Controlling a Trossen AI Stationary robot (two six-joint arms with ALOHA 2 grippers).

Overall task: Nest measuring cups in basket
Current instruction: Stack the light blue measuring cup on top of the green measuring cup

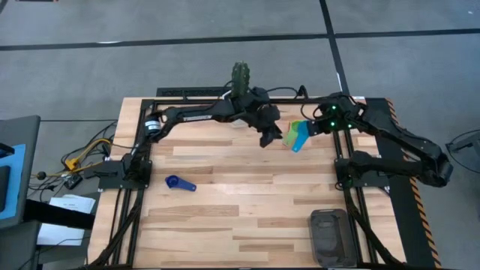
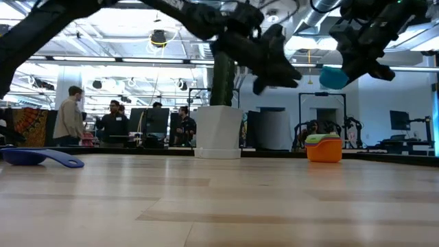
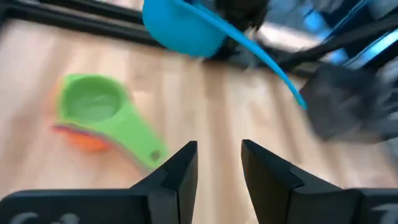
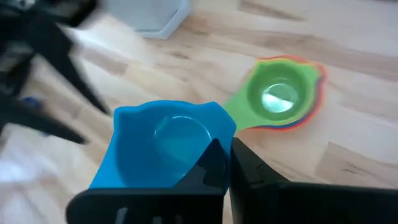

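My right gripper [image 4: 227,146] is shut on a light blue measuring cup [image 4: 165,143] and holds it in the air at the table's far right [image 1: 300,142]. Just beside it a stack of nested cups, green on top [image 4: 280,93] over yellow, orange and red [image 2: 324,147], rests on its bottom cup on the table. My left gripper [image 3: 219,152] hangs open above the table [image 1: 266,141], left of the stack, with nothing between its fingers. A dark blue cup [image 1: 180,183] lies on the table at the left. The basket [image 1: 330,236] sits at the near right. My right gripper pinches the light blue cup's rim between its two fingers. The fingers slant down from the table's right side. The cup is lifted clear of the table, its bowl with the open side up.
A white pot with a cactus [image 2: 218,130] stands at the far edge, behind my left arm. The middle and near left of the wooden table [image 1: 247,217] are bare. People stand in the room beyond the table [image 2: 68,113].
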